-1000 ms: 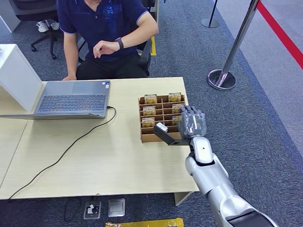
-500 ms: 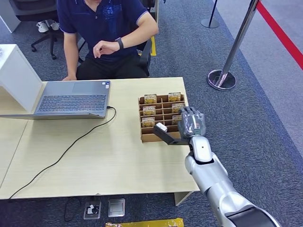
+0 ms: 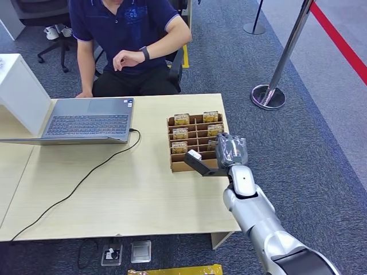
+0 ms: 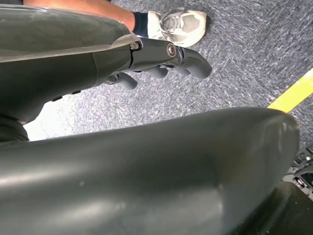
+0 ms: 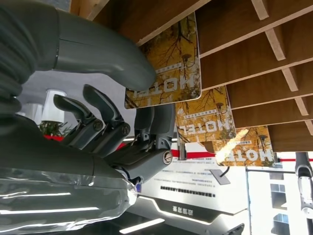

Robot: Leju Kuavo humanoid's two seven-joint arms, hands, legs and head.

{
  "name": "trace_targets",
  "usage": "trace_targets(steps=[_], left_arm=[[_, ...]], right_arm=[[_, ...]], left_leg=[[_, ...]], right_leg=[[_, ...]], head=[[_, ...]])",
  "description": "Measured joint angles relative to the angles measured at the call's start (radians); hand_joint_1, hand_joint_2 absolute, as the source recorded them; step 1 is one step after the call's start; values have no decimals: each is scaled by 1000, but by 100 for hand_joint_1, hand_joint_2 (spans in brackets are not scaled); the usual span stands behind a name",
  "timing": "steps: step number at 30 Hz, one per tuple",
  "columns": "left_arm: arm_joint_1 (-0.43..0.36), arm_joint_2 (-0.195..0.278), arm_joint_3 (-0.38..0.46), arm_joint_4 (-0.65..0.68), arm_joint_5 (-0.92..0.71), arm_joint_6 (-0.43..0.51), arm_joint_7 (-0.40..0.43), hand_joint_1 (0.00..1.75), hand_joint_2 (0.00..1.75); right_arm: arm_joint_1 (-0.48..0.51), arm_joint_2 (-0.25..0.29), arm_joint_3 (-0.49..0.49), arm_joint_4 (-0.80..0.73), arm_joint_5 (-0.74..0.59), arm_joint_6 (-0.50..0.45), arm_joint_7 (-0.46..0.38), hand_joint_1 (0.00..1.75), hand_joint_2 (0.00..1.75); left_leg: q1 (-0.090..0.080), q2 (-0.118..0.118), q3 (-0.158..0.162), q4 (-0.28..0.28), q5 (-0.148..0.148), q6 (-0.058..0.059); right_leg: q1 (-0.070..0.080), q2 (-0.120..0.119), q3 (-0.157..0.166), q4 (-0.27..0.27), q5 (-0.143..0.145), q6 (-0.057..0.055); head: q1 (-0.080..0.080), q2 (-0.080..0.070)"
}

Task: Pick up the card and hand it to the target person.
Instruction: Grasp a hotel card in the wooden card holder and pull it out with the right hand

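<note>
Card: the nearest hotel card (image 5: 167,66) stands on edge in a slot of the wooden card rack (image 3: 195,140), at the rack's near right corner, right where the right robot hand (image 3: 231,150) has arrived.
Right robot hand: in the right wrist view the thick thumb (image 5: 107,49) lies against the card's face and the dark fingers (image 5: 110,125) curl in on the other side. It looks like a pinch forming, but I cannot tell whether the card is truly clamped.
Left robot hand (image 4: 162,61): hanging low over the carpet, fingers loosely curled, nothing in it.
How it will handle: I'd judge it light, thin and stiff, a glossy plastic keycard, so likely slippery between hard fingers. Not fragile, though it could bend or flick away if squeezed at one corner.
Where to hold: the upper edge standing proud of the slot, thumb on one face, fingers on the other, then draw it straight out along the slot so it doesn't catch on the dividers.
Other cards (image 5: 207,115): more stand in slots just behind, close enough to be knocked.
Target person (image 3: 125,34): seated across the tabletop (image 3: 121,189), behind a laptop (image 3: 86,120).
</note>
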State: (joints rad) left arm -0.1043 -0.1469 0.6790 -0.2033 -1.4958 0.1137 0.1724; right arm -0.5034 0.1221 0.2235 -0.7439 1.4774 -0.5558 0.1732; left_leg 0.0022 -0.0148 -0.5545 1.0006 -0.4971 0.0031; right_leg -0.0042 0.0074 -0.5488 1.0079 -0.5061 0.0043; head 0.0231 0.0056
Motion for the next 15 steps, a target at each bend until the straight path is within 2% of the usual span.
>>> trace_targets(steps=[10, 15], left_arm=[[0, 0, 0, 0, 0, 1, 0, 0, 0], [2, 0, 0, 0, 0, 8, -2, 0, 0]], right_arm=[[-1, -7, -3, 9, -40, -16, -18, 175, 175], [25, -16, -5, -83, -60, -27, -41, 175, 175]], left_leg=[[0, 0, 0, 0, 1, 0], [0, 0, -1, 0, 1, 0]], right_leg=[[0, 0, 0, 0, 1, 0], [0, 0, -1, 0, 1, 0]], head=[[0, 0], [0, 0]])
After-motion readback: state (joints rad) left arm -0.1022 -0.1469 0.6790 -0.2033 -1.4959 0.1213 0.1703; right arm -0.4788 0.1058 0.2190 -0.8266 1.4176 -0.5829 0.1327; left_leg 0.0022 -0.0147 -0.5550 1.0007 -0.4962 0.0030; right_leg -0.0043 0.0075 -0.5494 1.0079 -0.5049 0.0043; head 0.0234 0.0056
